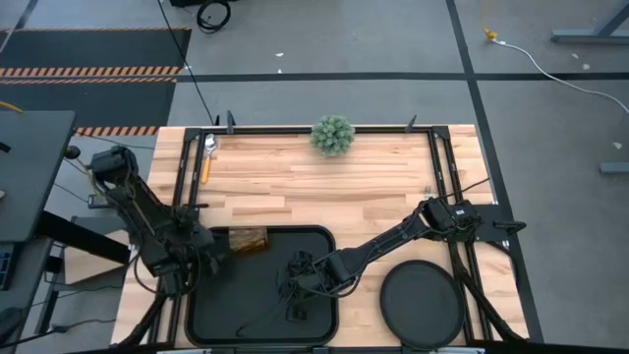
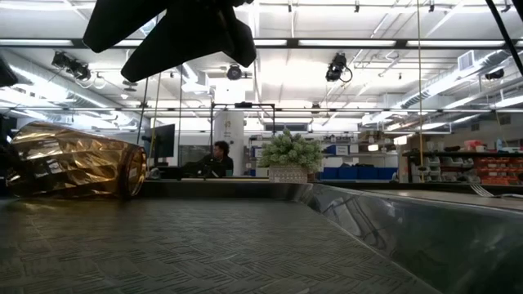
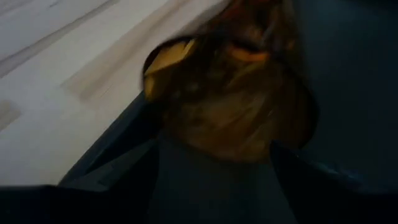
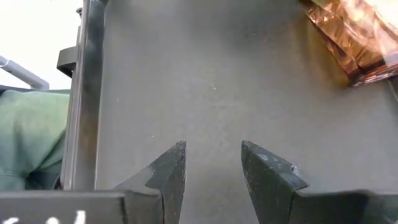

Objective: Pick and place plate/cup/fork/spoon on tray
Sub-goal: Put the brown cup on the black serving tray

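The amber cup [image 1: 248, 241] lies on its side in the far left corner of the black tray [image 1: 324, 241]; it also shows in the low view [image 2: 78, 159] and the right wrist view [image 4: 357, 34]. My left gripper [image 1: 211, 254] is right beside the cup, which fills the left wrist view [image 3: 230, 93]. My right gripper [image 4: 213, 165] is open and empty, well above the tray floor near its middle [image 1: 295, 285]. The black plate [image 1: 423, 300] lies on the table to the right of the tray. The spoon [image 1: 208, 155] lies at the far left of the table. The fork shows at the right edge of the low view.
A small potted plant [image 1: 333, 135] stands at the middle of the table's far edge. Black frame rails run along the table's left and right sides [image 1: 442, 167]. Bare wood lies between the tray and the plant. A person [image 2: 219, 155] sits in the room behind.
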Controlling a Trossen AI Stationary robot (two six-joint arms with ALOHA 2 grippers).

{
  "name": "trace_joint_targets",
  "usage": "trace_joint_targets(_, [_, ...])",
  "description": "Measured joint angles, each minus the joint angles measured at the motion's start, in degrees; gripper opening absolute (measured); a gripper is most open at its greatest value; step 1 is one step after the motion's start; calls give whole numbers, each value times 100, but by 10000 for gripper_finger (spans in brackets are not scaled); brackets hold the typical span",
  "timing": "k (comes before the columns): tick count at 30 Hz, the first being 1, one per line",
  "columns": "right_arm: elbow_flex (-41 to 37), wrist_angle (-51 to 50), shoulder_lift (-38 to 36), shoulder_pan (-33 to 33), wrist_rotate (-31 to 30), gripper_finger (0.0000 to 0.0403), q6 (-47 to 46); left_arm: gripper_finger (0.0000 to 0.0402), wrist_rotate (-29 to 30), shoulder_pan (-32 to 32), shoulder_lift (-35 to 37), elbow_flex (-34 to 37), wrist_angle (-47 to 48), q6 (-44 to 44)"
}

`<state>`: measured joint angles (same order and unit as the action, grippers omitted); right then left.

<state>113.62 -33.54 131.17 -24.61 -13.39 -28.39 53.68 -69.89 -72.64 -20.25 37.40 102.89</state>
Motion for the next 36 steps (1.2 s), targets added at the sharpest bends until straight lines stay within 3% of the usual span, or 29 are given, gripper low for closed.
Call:
trace_joint_targets(3, [0,-2,0,37,28,160,1,309,282,0,0,181,-840,-741])
trace_joint_targets(7, [0,-2,2,80,109,160,1,309,220,-9,0,349,-2211,-2214])
trace_joint_targets(11, [0,0,2,86,103,160,1,309,207,-9,-2,375,-2893,-3063])
trace_joint_targets(16, [0,0,2,84,103,160,3,309,460,-4,-4,375,-2967,-3205])
trace_joint_targets(25, [0,4,2,95,85,160,1,309,1453,101,-4,375,-2952,-3233])
trace_joint_targets(31, [0,4,2,95,90,160,-24,309,764,433,-7,373,-2906,-3784])
trace_joint_targets(36, [0,3,2,95,107,160,-38,309,-71,755,-7,-33,-1778,-3979])
